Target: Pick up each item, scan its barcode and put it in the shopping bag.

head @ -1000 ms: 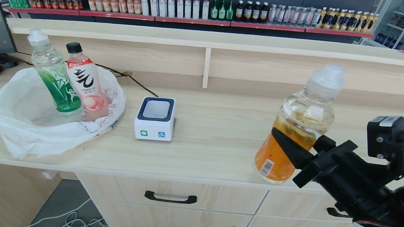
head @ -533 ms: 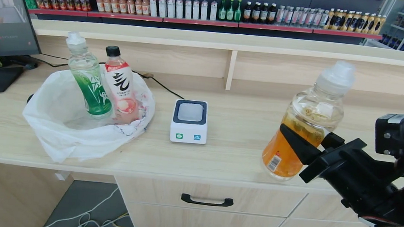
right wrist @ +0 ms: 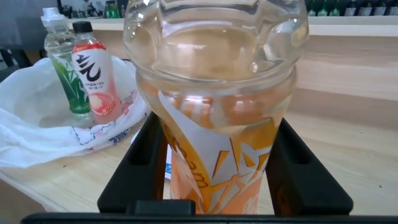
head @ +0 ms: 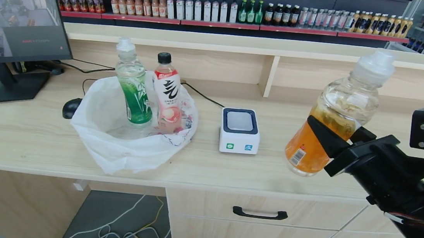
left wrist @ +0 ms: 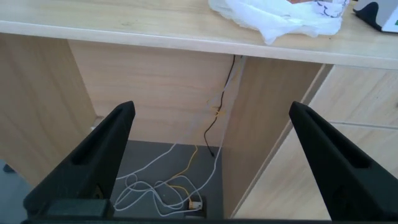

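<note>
lifted off the pale wooden counter (head: 207, 169) toward the white box scanner (head: 239, 135), a clear orange-labelled bottle (head: 333, 115) tilts, clamped in the right gripper (right wrist: 217, 127); the left gripper (left wrist: 211, 112) gapes empty below; beyond, a white plastic shopping bag (head: 95, 123) holds a green-labelled bottle (head: 135, 88) and a pink bottle (head: 168, 91).

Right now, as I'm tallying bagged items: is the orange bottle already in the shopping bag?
No, the orange bottle is held tilted in the right gripper, across the scanner from the shopping bag.
</note>
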